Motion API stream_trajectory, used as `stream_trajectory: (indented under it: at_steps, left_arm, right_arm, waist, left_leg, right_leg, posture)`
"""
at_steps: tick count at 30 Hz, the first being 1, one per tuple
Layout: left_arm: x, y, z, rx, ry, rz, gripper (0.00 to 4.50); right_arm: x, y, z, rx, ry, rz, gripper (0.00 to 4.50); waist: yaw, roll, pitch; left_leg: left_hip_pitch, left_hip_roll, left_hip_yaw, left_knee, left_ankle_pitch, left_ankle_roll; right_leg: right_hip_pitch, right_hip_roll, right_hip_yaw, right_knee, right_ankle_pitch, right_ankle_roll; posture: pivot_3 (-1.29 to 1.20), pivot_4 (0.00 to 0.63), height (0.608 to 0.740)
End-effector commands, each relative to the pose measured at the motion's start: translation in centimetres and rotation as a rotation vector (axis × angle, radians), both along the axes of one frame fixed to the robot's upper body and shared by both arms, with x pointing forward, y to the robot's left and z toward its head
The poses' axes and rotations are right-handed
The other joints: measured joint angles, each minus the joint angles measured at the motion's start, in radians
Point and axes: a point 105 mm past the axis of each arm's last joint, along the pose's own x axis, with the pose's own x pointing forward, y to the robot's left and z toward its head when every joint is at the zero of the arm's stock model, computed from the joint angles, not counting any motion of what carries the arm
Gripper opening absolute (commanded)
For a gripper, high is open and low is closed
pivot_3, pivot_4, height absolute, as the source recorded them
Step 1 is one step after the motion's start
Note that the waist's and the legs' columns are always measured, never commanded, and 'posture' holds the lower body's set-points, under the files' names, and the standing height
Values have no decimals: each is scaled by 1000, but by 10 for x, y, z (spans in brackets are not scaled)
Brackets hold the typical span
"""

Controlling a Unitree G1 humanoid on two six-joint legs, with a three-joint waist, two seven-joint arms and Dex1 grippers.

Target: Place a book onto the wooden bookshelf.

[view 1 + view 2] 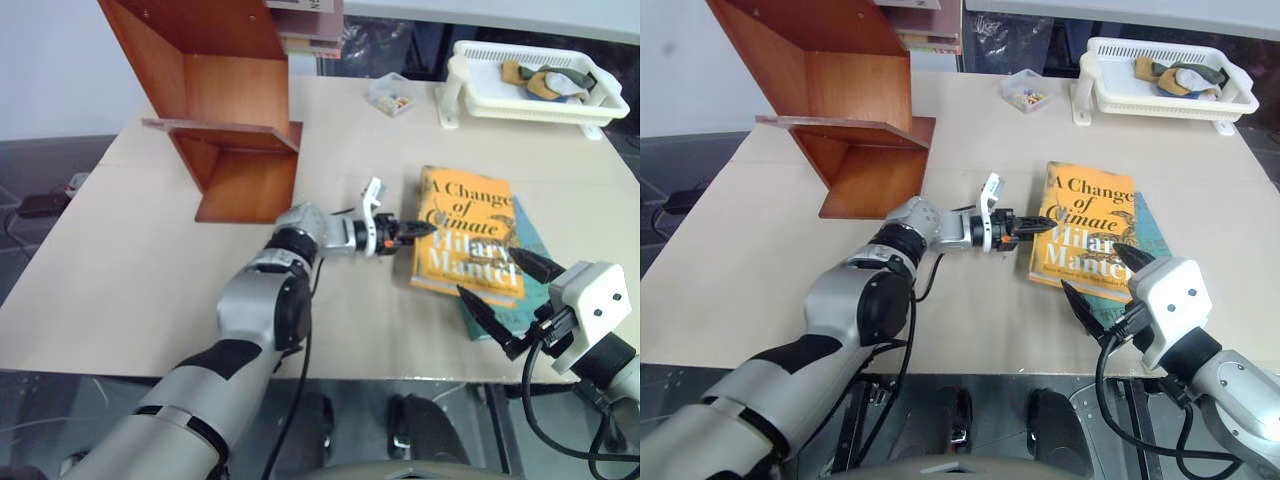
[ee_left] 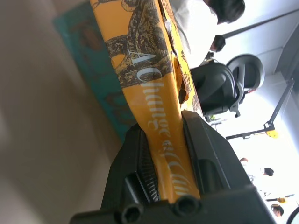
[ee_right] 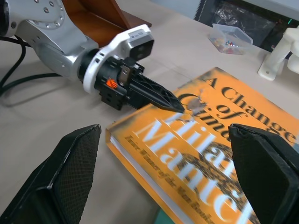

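Left gripper [image 1: 418,231] is clamped on the left long edge of the book [image 1: 468,232]; in the left wrist view both fingers [image 2: 140,158] pinch the orange spine, lettering running between them. Book: yellow-orange paperback, white and dark title "A Change of Climate", "Hilary Mantel", held face up off the table [image 1: 120,280], above a teal-green book [image 1: 527,238] that pokes out along its right and near sides. Right gripper [image 1: 500,300] hangs at the near right table edge just off the book's near corner, jaws spread wide, nothing in them. The wooden bookshelf [image 1: 225,110] stands at far left, well apart from the book, with bare tabletop between them. A white basket tray [image 1: 530,85] sits at the far right corner, a small clear box [image 1: 392,93] beside it. Right wrist view shows the left gripper's fingertip lying on the cover's edge; left wrist view shows people and chairs in the background.
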Motion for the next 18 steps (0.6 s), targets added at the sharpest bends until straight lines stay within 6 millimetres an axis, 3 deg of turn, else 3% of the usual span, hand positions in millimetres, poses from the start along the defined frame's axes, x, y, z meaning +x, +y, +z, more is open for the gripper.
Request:
stream_trajectory:
  at_steps: [1,3,8,13,18]
  left_arm:
    - [4,6,16,-58,-15,9,892]
    - [5,8,18,-62,-22,15,892]
    - [9,32,53,-91,-175,9,892]
    - [-11,61,100,63,-713,-25,892]
    - [-58,81,136,239,-1309,-117,892]
  right_arm:
    - [-1,4,9,1,-35,19,4500]
    - [0,3,9,-1,-32,22,4500]
    - [-3,4,4,-16,0,53,4500]
    - [-3,2,6,-6,4,74,4500]
    - [4,0,10,14,-2,110,4500]
  waist:
    - [0,0,0]
    - [1,0,0]
    - [-1,0,0]
    - [-3,1,0]
    - [-2,1,0]
  left_leg:
    - [0,0,0,0,0,0]
    - [0,0,0,0,0,0]
    - [-1,0,0,0,0,0]
    - [1,1,1,0,1,-1]
    - [3,1,1,1,3,-5]
  right_leg:
    - [0,0,0,0,0,0]
    - [0,0,0,0,0,0]
    - [0,0,0,1,0,0]
    - [-1,0,2,3,2,-3]
    - [0,-1,2,4,2,-4]
  posture:
    - [0,150,740]
    - [0,150,740]
    - [0,150,740]
    - [0,150,740]
    - [0,150,740]
